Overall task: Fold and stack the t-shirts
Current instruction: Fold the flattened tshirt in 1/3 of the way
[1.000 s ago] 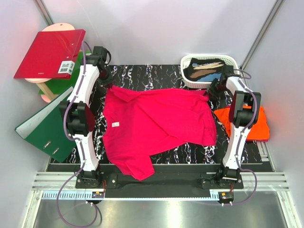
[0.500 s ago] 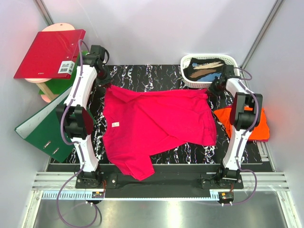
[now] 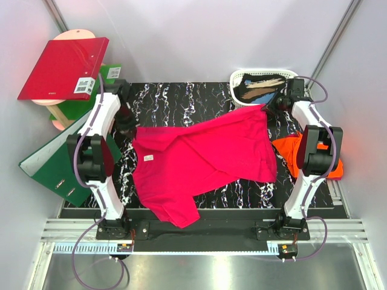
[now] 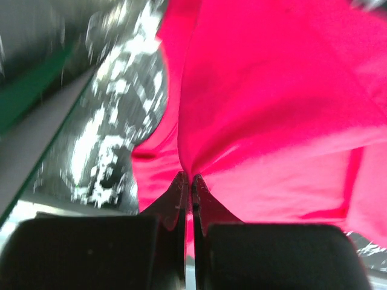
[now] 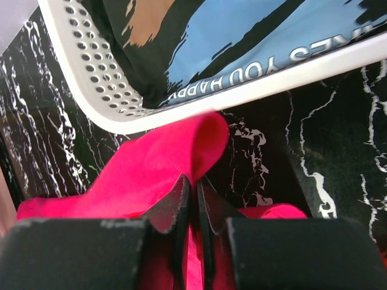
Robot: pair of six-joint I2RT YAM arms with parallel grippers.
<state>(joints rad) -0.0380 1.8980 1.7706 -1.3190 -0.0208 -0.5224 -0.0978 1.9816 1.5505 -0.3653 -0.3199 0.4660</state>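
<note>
1. The bench (image 3: pixel 181 96), with its black marble-look top, fills the middle of the overhead view.
2. The magenta t-shirt (image 3: pixel 205 157) is sprawled over most of it. Its long axis runs roughly 9 to 3 o'clock, and a flap reaches the near edge around 6 to 7 o'clock.
3. The orange t-shirt (image 3: pixel 287 147) sits bunched at 3 o'clock, partly hidden by the right arm and just beside the magenta one.
4. A white basket (image 3: pixel 240 106) at 1 o'clock holds dark printed cloth.
5. The left gripper (image 4: pixel 188 179) is pressed together, pinching the magenta shirt's far edge at 10 o'clock. The right gripper (image 5: pixel 193 181) nips a fold of the far corner at 2 o'clock, close by the basket rim.
6. From both grippers the cloth trails toward 6 o'clock, so the fold probably runs that way. Neither arm looks nearer, since each one has its own end of the shirt.
</note>
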